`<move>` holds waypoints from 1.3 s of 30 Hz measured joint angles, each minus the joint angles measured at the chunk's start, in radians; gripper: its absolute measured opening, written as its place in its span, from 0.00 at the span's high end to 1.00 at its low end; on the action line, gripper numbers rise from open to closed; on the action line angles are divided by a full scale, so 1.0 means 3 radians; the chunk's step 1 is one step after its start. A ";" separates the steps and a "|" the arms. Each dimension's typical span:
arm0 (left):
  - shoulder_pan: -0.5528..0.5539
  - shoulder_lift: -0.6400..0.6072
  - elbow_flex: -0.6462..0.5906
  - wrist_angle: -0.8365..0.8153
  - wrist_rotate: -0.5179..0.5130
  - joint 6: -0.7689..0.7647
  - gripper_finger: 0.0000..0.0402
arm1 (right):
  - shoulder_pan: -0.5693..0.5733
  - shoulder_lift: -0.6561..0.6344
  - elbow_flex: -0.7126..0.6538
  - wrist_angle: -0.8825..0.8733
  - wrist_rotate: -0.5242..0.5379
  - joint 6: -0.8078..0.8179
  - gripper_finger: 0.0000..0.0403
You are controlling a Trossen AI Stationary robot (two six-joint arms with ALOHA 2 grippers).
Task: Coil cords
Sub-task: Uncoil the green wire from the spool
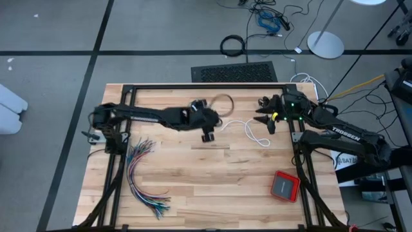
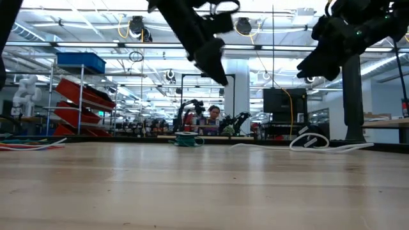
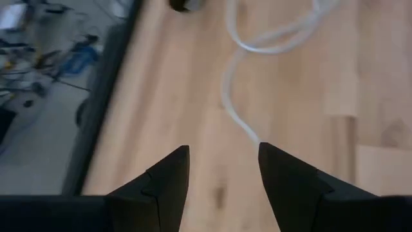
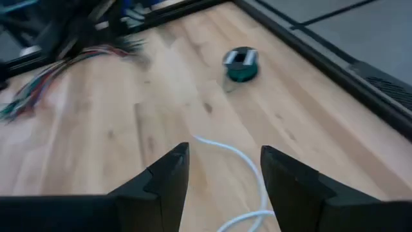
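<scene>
Both grippers hover above the wooden table (image 1: pixel 193 187) with fingers spread and nothing between them. From above, the left gripper (image 1: pixel 208 136) sits near the table's middle, and the white cord (image 1: pixel 248 129) loops just off it toward 3 o'clock, running on to the right gripper (image 1: pixel 267 122), which hangs at the cord's far end. A small teal-green coil (image 1: pixel 199 104) lies at about 11 o'clock from the left gripper, near the table's far edge. The many-coloured wire bundle (image 1: pixel 143 174) fans out toward 8 o'clock, and a red box (image 1: pixel 284 185) rests toward 4 o'clock.

At table height, both grippers hang clear of the surface; the teal-green coil (image 2: pixel 186 138) and white cord (image 2: pixel 307 144) lie flat far back.

Left wrist: the cord's loose end (image 3: pixel 241 122) lies just ahead of the parted fingers (image 3: pixel 164 183).

Right wrist: white cord (image 4: pixel 241 161) curves between and ahead of the parted fingers (image 4: pixel 290 183); the teal-green coil (image 4: pixel 241 65) sits well beyond.
</scene>
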 joint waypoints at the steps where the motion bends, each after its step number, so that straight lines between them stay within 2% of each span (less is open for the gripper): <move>1: 0.0054 -0.0090 -0.0054 0.0028 0.0003 0.0000 0.52 | 0.0067 0.0000 0.0000 0.0000 0.0011 0.0000 0.55; 6: 0.0348 -0.0393 -0.0420 0.0044 0.0340 -0.0031 0.52 | 0.0424 0.0019 0.0001 -0.0002 0.0028 -0.0016 0.55; 11: 0.0600 -0.0399 -0.0780 0.0064 0.0878 0.0112 0.52 | 0.0778 0.0098 0.0001 0.0035 0.0047 -0.0055 0.55; 15: 0.0741 -0.0305 -0.0911 0.0061 0.1044 0.0233 0.52 | 0.1043 0.0197 -0.0081 0.0305 0.0048 -0.0048 0.55; 20: 0.0935 -0.0302 -0.0925 0.0128 0.1283 0.0340 0.52 | 0.1304 0.0372 -0.0362 0.0949 0.0159 0.0001 0.55; 24: 0.1063 -0.0287 -0.0925 0.0190 0.1315 0.0545 0.52 | 0.1421 0.0582 -0.0561 0.1438 0.0384 0.0060 0.55; 32: 0.1287 -0.0153 -0.0926 0.0227 0.1574 0.0695 0.52 | 0.1560 0.1011 -0.0571 0.1897 0.0392 0.0074 0.55; 39: 0.1315 0.0084 -0.0906 0.0280 0.1533 0.0859 0.52 | 0.1612 0.1341 -0.0571 0.2278 0.0389 0.0074 0.55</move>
